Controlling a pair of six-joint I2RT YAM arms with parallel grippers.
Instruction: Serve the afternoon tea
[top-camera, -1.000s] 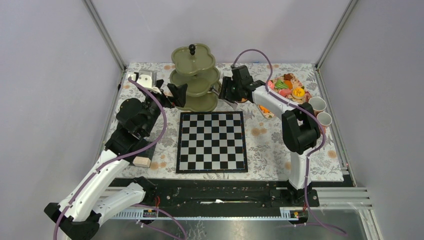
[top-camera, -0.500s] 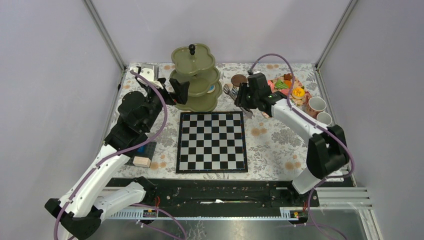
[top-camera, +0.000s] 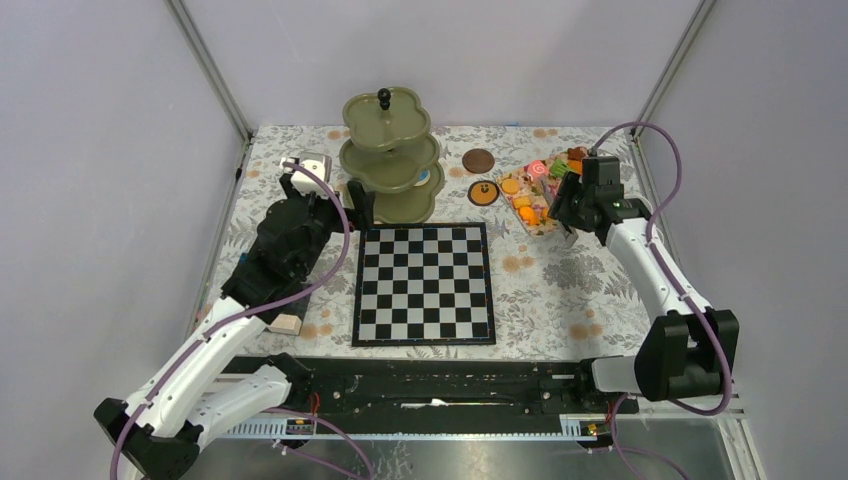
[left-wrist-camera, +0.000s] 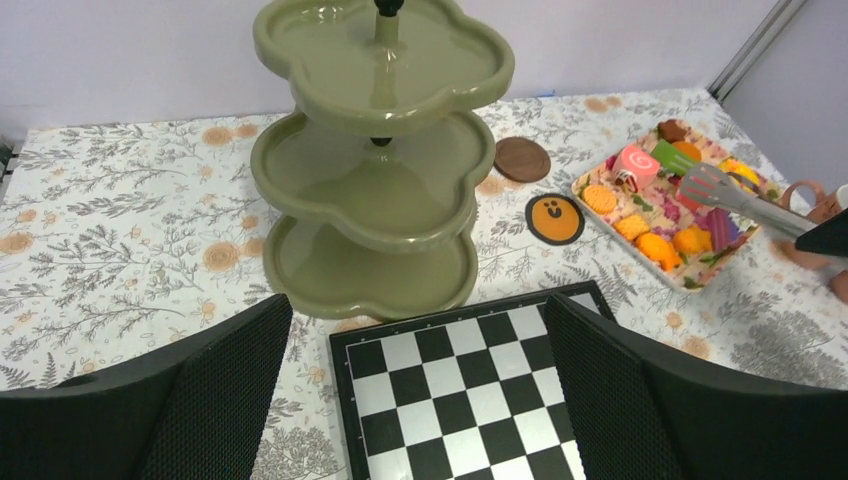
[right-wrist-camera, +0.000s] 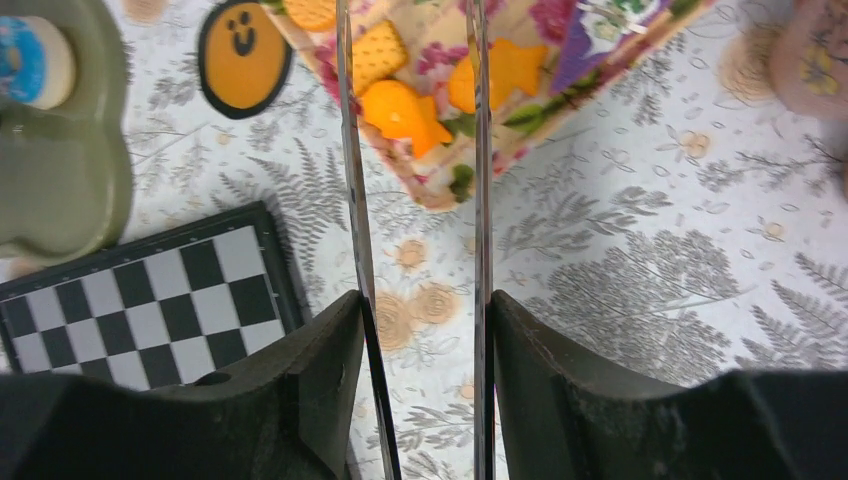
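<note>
**Top view.** The stand (top-camera: 390, 150) sits at the far edge of the table (top-camera: 560, 290), left of middle. A blue pastry (top-camera: 425, 178) lies on the right lobe of a lower tier. The tray (top-camera: 528, 218) of pastries (top-camera: 545, 190) lies toward the far right corner, and the right gripper (top-camera: 563, 203) hangs over its near end. The left gripper (top-camera: 358, 198) is just beside the stand's near left side. The chessboard (top-camera: 425, 283) fills the middle of the table. A brown disc (top-camera: 478, 160) and a smiley disc (top-camera: 484, 193) lie between stand and tray. A block (top-camera: 285, 323) sits near the left edge.

**Left wrist.** The left gripper's fingers stand wide apart with nothing between them. The tongs (left-wrist-camera: 735, 197) reach in from the right with their heads over the tray. I cannot tell whether the heads have a piece.

**Right wrist.** The right gripper is clamped on the tongs' two arms, which run up the view apart. Their tips pass out of sight at the top. A cup (right-wrist-camera: 815, 60) stands just off the tray's right side.

The step looks like picking up a pastry. To do it well, the heads should straddle a single piece, squeeze lightly, and lift clear of the tray rim. The path to a free tier crosses the two discs. The upper tiers overhang the lower ones, so a low, sideways approach seems best. The cup and the left gripper beside the stand are the things to avoid.
</note>
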